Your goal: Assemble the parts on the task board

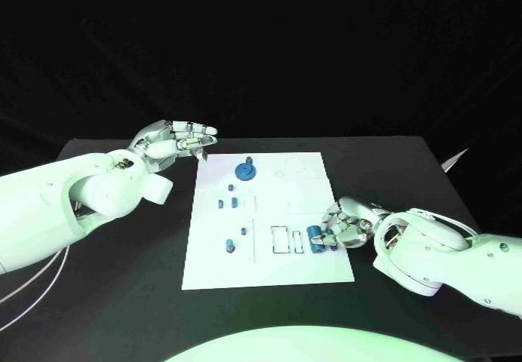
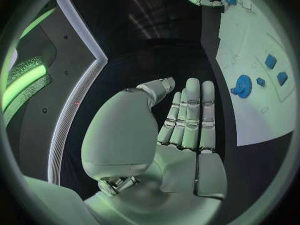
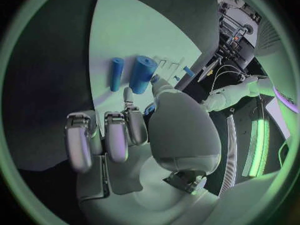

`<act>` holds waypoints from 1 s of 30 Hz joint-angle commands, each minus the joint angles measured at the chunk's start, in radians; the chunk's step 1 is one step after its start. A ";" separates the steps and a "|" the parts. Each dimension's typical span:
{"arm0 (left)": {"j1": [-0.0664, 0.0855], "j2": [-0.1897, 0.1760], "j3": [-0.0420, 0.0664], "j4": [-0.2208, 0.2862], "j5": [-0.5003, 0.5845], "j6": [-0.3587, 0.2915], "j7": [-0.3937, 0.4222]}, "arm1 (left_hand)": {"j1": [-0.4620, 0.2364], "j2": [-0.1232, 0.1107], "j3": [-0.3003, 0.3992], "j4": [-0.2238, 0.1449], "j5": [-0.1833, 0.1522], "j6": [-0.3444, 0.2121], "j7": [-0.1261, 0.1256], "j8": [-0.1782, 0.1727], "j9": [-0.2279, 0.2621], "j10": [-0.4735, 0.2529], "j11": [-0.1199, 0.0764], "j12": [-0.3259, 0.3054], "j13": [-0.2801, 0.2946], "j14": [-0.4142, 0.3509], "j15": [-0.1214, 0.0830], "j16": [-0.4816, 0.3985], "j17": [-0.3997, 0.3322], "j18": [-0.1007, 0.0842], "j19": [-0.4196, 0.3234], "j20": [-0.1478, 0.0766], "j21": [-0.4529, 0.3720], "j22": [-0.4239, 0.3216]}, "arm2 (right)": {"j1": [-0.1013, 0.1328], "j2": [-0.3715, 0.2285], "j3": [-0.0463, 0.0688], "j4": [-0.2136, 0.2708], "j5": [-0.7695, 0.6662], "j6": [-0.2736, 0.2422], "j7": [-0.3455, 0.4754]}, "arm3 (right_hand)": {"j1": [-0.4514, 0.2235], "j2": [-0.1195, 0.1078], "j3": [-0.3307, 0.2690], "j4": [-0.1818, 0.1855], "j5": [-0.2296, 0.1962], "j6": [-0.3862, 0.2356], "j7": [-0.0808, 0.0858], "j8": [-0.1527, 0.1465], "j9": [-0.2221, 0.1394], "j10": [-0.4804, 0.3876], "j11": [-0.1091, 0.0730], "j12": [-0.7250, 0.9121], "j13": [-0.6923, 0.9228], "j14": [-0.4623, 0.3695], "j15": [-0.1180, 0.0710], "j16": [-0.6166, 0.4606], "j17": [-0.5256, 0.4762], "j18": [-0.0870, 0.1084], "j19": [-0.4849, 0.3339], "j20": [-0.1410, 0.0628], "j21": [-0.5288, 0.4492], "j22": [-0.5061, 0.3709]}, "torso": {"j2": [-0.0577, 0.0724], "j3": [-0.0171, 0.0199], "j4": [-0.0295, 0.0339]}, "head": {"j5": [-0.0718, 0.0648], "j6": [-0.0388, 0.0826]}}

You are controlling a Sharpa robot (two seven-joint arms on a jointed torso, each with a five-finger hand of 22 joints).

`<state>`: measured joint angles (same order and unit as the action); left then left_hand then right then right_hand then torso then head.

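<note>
We see the left hand [image 1: 174, 139] empty, fingers straight and together, beside the white rectangular task board's [image 1: 272, 268] far-left corner; the right hand [image 1: 346, 225] is curled near a blue plastic cylinder [image 3: 142, 74] at its right edge.

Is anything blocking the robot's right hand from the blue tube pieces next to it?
Nothing visible does. The right hand is already at the blue cylinders on the task board, its fingers near the thick one in the right wrist view. Whether it actually grips it, I cannot tell.

Black table [image 1: 120, 249]; dark backdrop behind.
</note>
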<state>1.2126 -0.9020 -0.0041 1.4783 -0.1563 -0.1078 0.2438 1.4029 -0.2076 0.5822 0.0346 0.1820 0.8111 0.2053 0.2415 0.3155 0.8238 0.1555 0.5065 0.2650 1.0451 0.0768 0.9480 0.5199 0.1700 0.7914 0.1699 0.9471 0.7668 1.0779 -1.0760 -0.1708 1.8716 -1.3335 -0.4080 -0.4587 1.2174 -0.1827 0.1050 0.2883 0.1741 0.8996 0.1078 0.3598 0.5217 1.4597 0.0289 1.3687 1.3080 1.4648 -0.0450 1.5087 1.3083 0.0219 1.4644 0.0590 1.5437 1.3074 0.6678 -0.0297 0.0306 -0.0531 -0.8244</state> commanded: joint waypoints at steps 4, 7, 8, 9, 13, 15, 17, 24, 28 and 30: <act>0.000 0.000 0.001 0.001 0.005 0.022 0.006 | -0.008 0.001 -0.005 0.004 0.004 -0.007 0.017 0.002 0.001 -0.009 0.001 0.004 -0.002 -0.008 0.000 0.005 -0.001 0.013 -0.001 0.005 -0.007 -0.002 | -0.005 0.014 0.000 -0.009 -0.050 0.040 -0.015 | -0.004 0.011 -0.010 0.002 0.003 0.009 -0.002 0.007 0.002 0.009 -0.003 0.008 0.123 0.076 0.000 0.007 0.100 -0.018 0.102 0.000 0.007 0.258 | 0.001 0.0011 -0.0003 | 0.000 0.001; 0.000 -0.001 0.001 0.002 0.005 0.023 0.006 | -0.008 0.001 -0.005 0.004 0.004 -0.007 0.017 0.002 0.001 -0.009 0.001 0.004 -0.002 -0.008 0.000 0.005 -0.001 0.013 -0.001 0.005 -0.007 -0.002 | -0.008 0.021 0.000 -0.013 -0.057 0.046 -0.018 | -0.005 0.013 -0.014 0.002 0.003 0.012 -0.003 0.009 0.003 0.008 -0.003 0.007 0.122 0.076 0.000 0.007 0.100 -0.018 0.102 -0.001 0.007 0.258 | 0.001 0.0009 -0.0006 | 0.000 0.001; 0.000 -0.001 0.001 0.002 0.005 0.023 0.006 | -0.008 0.001 -0.005 0.004 0.004 -0.007 0.017 0.002 0.001 -0.009 0.001 0.004 -0.002 -0.008 0.000 0.005 -0.001 0.013 -0.001 0.005 -0.007 -0.002 | -0.008 0.023 0.000 -0.014 -0.059 0.047 -0.018 | -0.005 0.013 -0.014 0.002 0.003 0.012 -0.003 0.009 0.003 0.008 -0.003 0.007 0.122 0.076 0.000 0.007 0.100 -0.018 0.102 -0.001 0.007 0.258 | 0.000 0.0008 -0.0007 | 0.000 0.001; 0.000 -0.001 0.001 0.002 0.005 0.023 0.006 | -0.008 0.001 -0.005 0.004 0.004 -0.007 0.017 0.002 0.001 -0.009 0.001 0.004 -0.002 -0.008 0.000 0.005 -0.001 0.013 -0.001 0.005 -0.007 -0.002 | -0.009 0.025 0.000 -0.015 -0.061 0.049 -0.019 | -0.007 0.015 -0.018 0.003 0.001 0.013 -0.003 0.010 0.003 0.008 -0.004 0.007 0.123 0.076 0.000 0.007 0.100 -0.018 0.102 -0.001 0.008 0.259 | 0.001 0.0010 -0.0006 | 0.000 0.001; 0.000 -0.002 0.001 0.002 0.005 0.024 0.005 | -0.008 0.001 -0.005 0.004 0.004 -0.007 0.017 0.002 0.001 -0.009 0.001 0.004 -0.002 -0.008 0.000 0.005 -0.001 0.013 -0.001 0.005 -0.007 -0.002 | -0.016 0.038 0.000 -0.021 -0.072 0.059 -0.030 | -0.009 0.017 -0.024 0.003 -0.002 0.016 -0.004 0.012 0.003 0.009 -0.005 0.008 0.123 0.077 -0.001 0.008 0.102 -0.019 0.103 -0.002 0.011 0.259 | 0.001 0.0004 -0.0004 | -0.001 0.001; 0.000 -0.002 0.001 0.003 0.005 0.024 0.005 | -0.008 0.001 -0.005 0.004 0.004 -0.007 0.017 0.002 0.001 -0.009 0.001 0.004 -0.002 -0.008 0.000 0.005 -0.001 0.013 -0.001 0.005 -0.007 -0.002 | -0.019 0.041 0.000 -0.024 -0.078 0.064 -0.037 | -0.010 0.019 -0.027 0.002 -0.004 0.018 -0.005 0.013 0.004 0.009 -0.005 0.008 0.124 0.076 -0.001 0.008 0.102 -0.019 0.103 -0.002 0.013 0.260 | 0.001 0.0003 -0.0003 | -0.001 0.001; 0.000 -0.003 0.001 0.003 0.005 0.024 0.005 | -0.008 0.001 -0.005 0.004 0.004 -0.007 0.017 0.002 0.001 -0.009 0.001 0.004 -0.002 -0.008 0.000 0.005 -0.001 0.013 -0.001 0.005 -0.007 -0.002 | -0.022 0.044 0.000 -0.026 -0.082 0.068 -0.043 | -0.008 0.020 -0.029 0.002 -0.004 0.021 -0.006 0.015 0.004 0.009 -0.006 0.008 0.124 0.077 -0.002 0.008 0.103 -0.019 0.103 -0.002 0.014 0.260 | 0.000 0.0005 0.0000 | -0.001 0.000; 0.000 -0.005 0.001 0.004 0.005 0.023 0.005 | -0.008 0.001 -0.005 0.004 0.004 -0.007 0.017 0.002 0.001 -0.009 0.001 0.004 -0.002 -0.008 0.000 0.005 -0.001 0.013 -0.001 0.005 -0.007 -0.002 | -0.033 0.053 0.000 -0.028 -0.088 0.079 -0.058 | 0.011 0.032 -0.041 0.000 -0.002 0.049 -0.016 0.032 0.011 0.013 -0.015 0.013 0.129 0.078 -0.009 0.011 0.110 -0.021 0.105 -0.007 0.022 0.262 | 0.000 0.0005 -0.0010 | -0.001 0.000; 0.000 -0.005 0.001 0.004 0.005 0.023 0.005 | -0.008 0.001 -0.005 0.004 0.004 -0.007 0.017 0.002 0.001 -0.009 0.001 0.004 -0.002 -0.008 0.000 0.005 -0.001 0.013 -0.001 0.005 -0.007 -0.002 | -0.035 0.056 0.000 -0.028 -0.090 0.077 -0.065 | 0.031 0.042 -0.040 -0.003 0.001 0.064 -0.023 0.041 0.016 0.017 -0.021 0.017 0.133 0.078 -0.014 0.012 0.115 -0.022 0.106 -0.011 0.027 0.263 | 0.000 0.0000 -0.0012 | -0.002 0.000; 0.000 -0.005 0.001 0.004 0.005 0.023 0.005 | -0.008 0.001 -0.005 0.004 0.004 -0.007 0.017 0.002 0.001 -0.009 0.001 0.004 -0.002 -0.008 0.000 0.005 -0.001 0.013 -0.001 0.005 -0.007 -0.002 | -0.036 0.057 0.000 -0.028 -0.091 0.075 -0.067 | 0.055 0.050 -0.032 -0.007 -0.012 0.070 -0.026 0.045 0.018 0.019 -0.024 0.017 0.133 0.079 -0.017 0.013 0.117 -0.022 0.106 -0.015 0.027 0.263 | 0.000 -0.0001 -0.0008 | -0.003 0.000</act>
<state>1.2126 -0.9077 -0.0041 1.4794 -0.1563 -0.1005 0.2422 1.4030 -0.2076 0.5795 0.0373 0.1820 0.8111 0.2053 0.2415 0.3155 0.8238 0.1555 0.5064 0.2642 1.0451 0.0768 0.9480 0.5200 0.1700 0.7913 0.1699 0.9436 0.7660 1.0513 -1.0214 -0.1646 1.8449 -1.4141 -0.3734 -0.5012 1.2560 -0.1377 0.0688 0.2850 0.1653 0.9620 0.0814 0.4015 0.5393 1.4668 0.0142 1.3803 1.3076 1.4683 -0.0557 1.5165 1.3079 0.0067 1.4644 0.0516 1.5664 1.3081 0.6679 -0.0296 0.0298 -0.0546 -0.8241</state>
